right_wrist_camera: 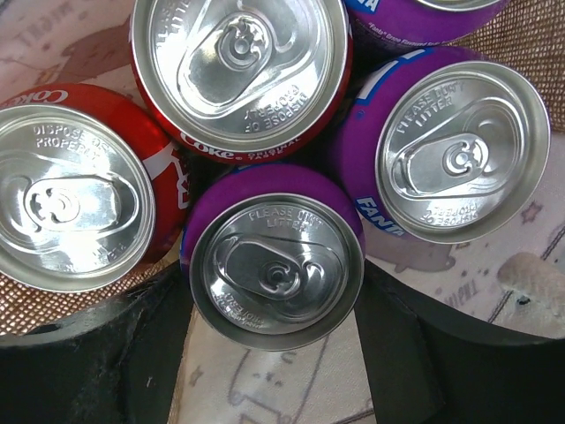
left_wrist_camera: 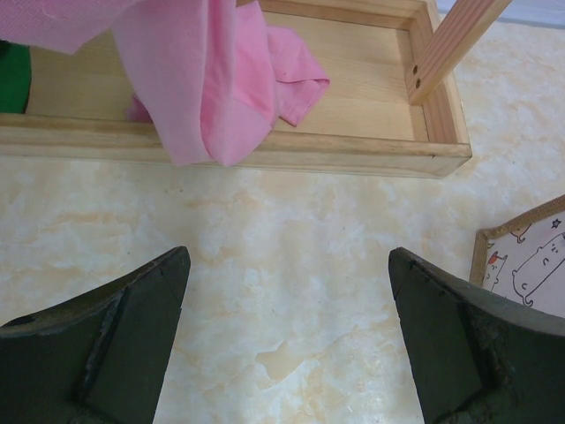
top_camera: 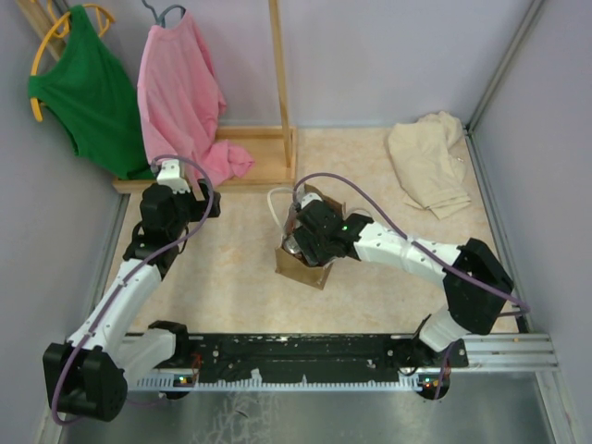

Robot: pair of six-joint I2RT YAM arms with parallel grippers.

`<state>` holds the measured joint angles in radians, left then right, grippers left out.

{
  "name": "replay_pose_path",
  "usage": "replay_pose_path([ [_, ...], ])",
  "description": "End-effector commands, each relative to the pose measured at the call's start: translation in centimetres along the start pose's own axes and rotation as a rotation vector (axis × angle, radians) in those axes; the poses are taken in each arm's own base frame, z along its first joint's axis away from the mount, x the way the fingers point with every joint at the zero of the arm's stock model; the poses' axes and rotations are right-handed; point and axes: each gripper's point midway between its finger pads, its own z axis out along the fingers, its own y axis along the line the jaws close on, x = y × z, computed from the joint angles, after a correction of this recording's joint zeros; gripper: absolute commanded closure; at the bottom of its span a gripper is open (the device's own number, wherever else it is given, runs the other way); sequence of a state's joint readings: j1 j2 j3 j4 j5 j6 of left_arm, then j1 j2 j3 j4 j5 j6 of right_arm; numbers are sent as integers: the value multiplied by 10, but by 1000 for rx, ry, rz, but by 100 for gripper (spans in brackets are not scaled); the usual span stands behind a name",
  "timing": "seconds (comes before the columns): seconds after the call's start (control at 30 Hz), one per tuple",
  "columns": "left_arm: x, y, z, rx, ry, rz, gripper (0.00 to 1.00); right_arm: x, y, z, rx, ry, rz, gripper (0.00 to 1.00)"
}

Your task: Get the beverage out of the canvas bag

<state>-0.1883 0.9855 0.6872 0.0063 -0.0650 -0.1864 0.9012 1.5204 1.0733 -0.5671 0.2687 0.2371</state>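
Top external view: a marbled table (top_camera: 231, 277) holds a wooden rack (top_camera: 264, 153) at 11 o'clock, hung with a pink top (top_camera: 180, 92) and a green top (top_camera: 79, 92). A cream cloth (top_camera: 425, 162) lies at 1 o'clock. Near the centre the canvas bag (top_camera: 310, 270) stands upright, mouth up, letting the right arm reach down into it from 3 o'clock.

Right wrist view: drink cans stand packed inside, lids up. The right claw (right_wrist_camera: 274, 296) straddles the nearest, a purple can (right_wrist_camera: 275, 269), with one finger at the can's 9 o'clock and one at its 3 o'clock, set for a side grip. Whether they press it yet cannot be told. A red can (right_wrist_camera: 238, 71) crowds it at 12 o'clock, leaving little slack.

The left claw (left_wrist_camera: 289, 265) hangs with fingers apart over bare table beside the rack, seemingly parked out of the way.
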Motion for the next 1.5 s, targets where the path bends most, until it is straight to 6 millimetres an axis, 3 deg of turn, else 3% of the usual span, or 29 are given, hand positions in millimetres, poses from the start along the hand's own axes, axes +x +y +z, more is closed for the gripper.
replay_pose_path([
  [0.0,-5,-5,-1,22,-6,-2,0,1,6,5,-9,6,-11,31],
  [0.2,-5,-6,-2,26,-6,-5,0,3,10,11,-15,19,-6,32],
  [0.3,-4,-6,-2,26,-5,-5,0,4,9,14,-7,24,-11,40],
  [0.33,-5,-6,-2,27,-7,-5,0,4,9,16,-2,26,-12,49],
  [0.43,-4,-6,-2,25,-4,-5,0,3,8,17,5,21,-14,98],
  [0.57,-3,-7,-1,30,0,-5,0,3,5,19,25,29,-13,100],
  [0.67,-1,-8,0,35,6,-6,0,4,4,21,40,34,-7,89],
  [0.83,0,-9,0,41,9,-7,0,4,5,24,46,45,10,55],
  [0.97,0,-9,0,44,9,-11,0,1,6,25,50,44,20,50],
  [1.07,1,-10,0,51,13,-14,0,-5,6,22,50,37,36,18],
  [1.23,4,-11,0,56,19,-19,0,-9,5,19,59,31,40,9],
  [1.4,4,-12,0,58,18,-21,0,-11,4,20,64,22,43,16],
  [1.47,4,-12,0,62,17,-23,0,-13,4,20,66,13,50,23],
])
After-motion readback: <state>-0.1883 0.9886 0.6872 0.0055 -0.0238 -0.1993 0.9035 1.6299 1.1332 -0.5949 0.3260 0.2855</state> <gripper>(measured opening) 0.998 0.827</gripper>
